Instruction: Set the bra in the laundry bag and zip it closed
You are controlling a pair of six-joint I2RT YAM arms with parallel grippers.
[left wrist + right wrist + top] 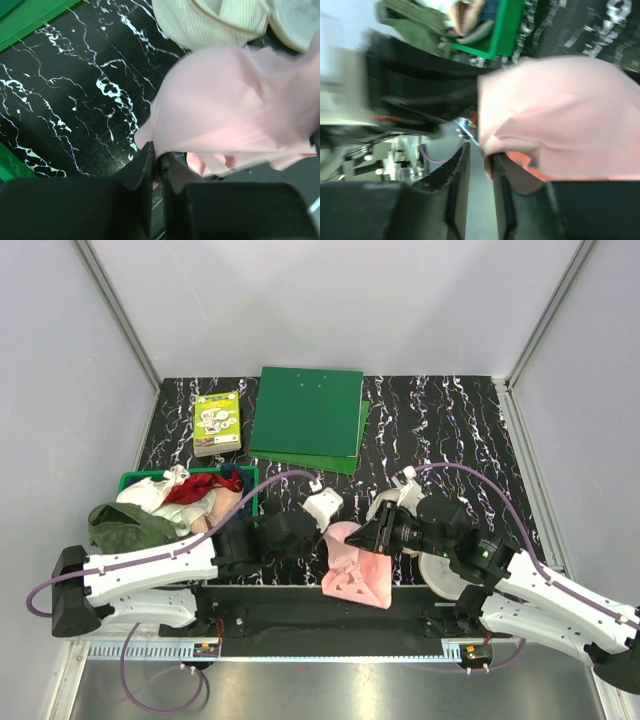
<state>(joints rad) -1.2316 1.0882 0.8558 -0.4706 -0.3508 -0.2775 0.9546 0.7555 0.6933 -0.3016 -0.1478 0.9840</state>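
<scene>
The light pink bra (355, 565) hangs bunched near the table's front edge, between my two grippers. My left gripper (328, 540) is shut on the bra's left edge; in the left wrist view its black fingers (157, 152) pinch the pink fabric (235, 100). My right gripper (368, 538) is at the bra's upper right. In the right wrist view its jaws (481, 152) stand a little apart, with a fold of the bra (560, 115) lying against one finger. The cream laundry bag (440, 575) lies mostly hidden under my right arm and shows open in the left wrist view (210, 22).
A green plastic basket (135, 480) at the left holds a red cloth (200, 488) and other laundry, with an olive-green garment (125, 525) over its front. A green folder (307, 415) and a small book (217, 422) lie at the back.
</scene>
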